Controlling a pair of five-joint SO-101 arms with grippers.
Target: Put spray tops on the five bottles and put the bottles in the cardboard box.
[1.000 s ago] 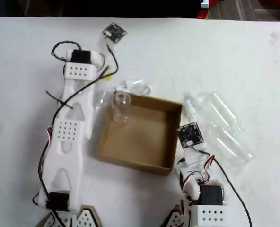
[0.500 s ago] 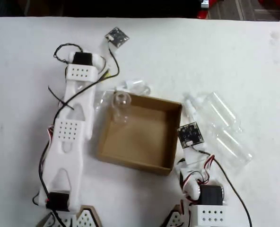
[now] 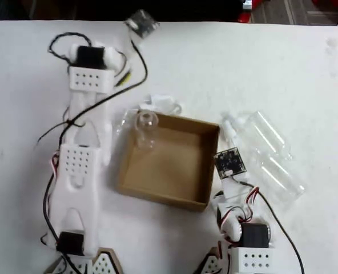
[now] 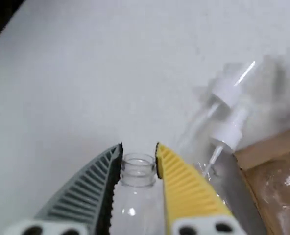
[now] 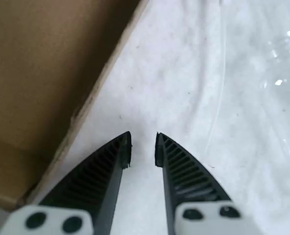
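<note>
Left gripper (image 4: 138, 148) pinching neck of uncapped clear bottle (image 4: 136, 172), near corner of cardboard box (image 3: 157, 191). Spray tops (image 4: 224, 90) lying on table (image 3: 260, 63) close by. Right gripper (image 5: 142, 144) low over table beside box wall, jaws slightly spread, nothing between. I see second bottle (image 3: 146, 127) upright in box's upper-left corner, and two more bottles (image 3: 269, 151) lying at centre right of high view.

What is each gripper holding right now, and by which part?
Left gripper grips an uncapped bottle by its neck. Right gripper holds nothing.
</note>
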